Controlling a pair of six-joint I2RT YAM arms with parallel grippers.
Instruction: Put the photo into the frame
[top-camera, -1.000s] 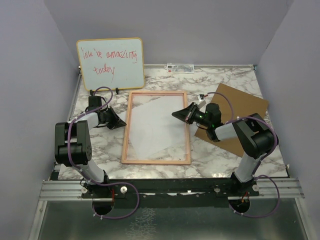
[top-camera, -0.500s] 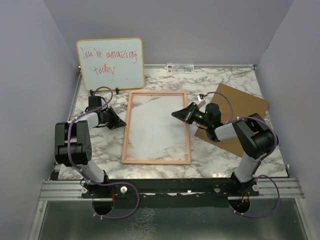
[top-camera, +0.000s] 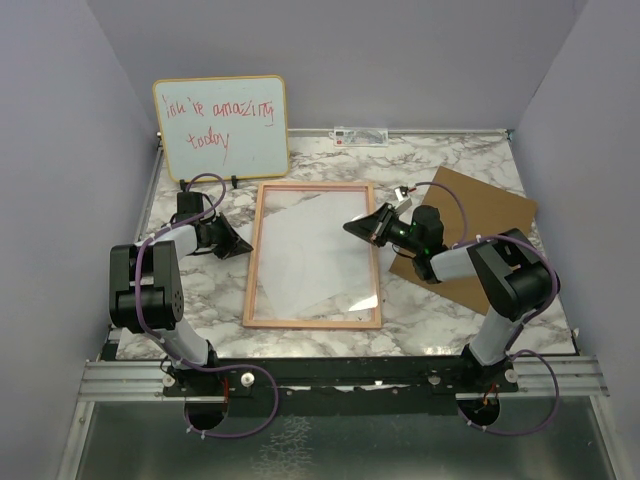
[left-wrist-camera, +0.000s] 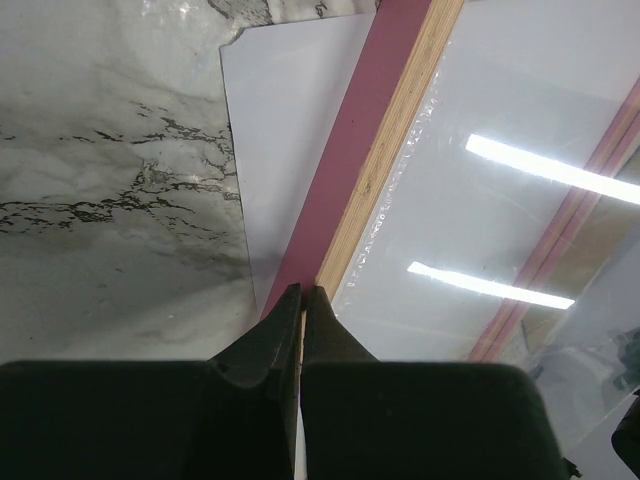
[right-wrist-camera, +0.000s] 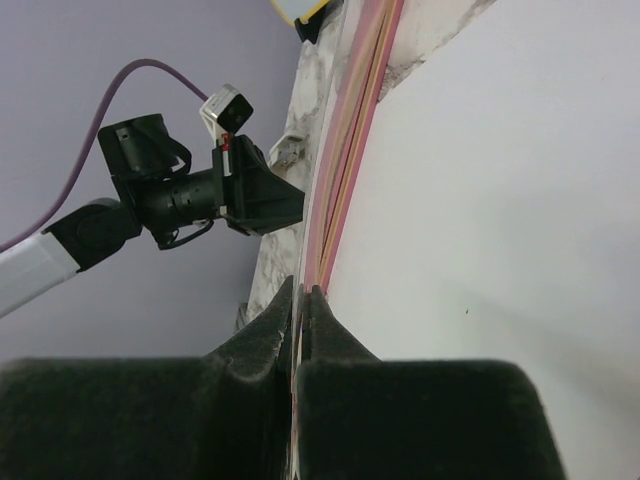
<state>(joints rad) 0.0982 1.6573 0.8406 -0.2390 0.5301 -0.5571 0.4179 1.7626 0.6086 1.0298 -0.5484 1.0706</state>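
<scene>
We see the frame (top-camera: 312, 323) lying flat in the middle of the marble table (top-camera: 430, 160), its pane upward, presumably so a sheet can be laid into it from above; the photo (top-camera: 310, 250) lies under it with its plain white back up, turned a little askew from the wooden border. In the left wrist view 1 white corner shows outside the left border, and the sheet passes under the wood there.

The left gripper (top-camera: 243, 245) is fully closed with its 2 fingers pressed together, the tips right at the left border; we see nothing between them. The right gripper (top-camera: 350, 226) is likewise closed, its tips at the right border, well above the sheet; it pinches a clear film, not the paper's edge. We judge the right tips hold up a clear film, while the left tips stay at the frame's border.

The brown backing board (top-camera: 480, 215) lies apart on the right, partly under the right arm, probably set aside so the opening is free; the whiteboard (top-camera: 220, 125) stands at the back, out of the way.

We judge the photo is not yet seated; squaring it calls for small pushes, since paper may buckle or slide.
</scene>
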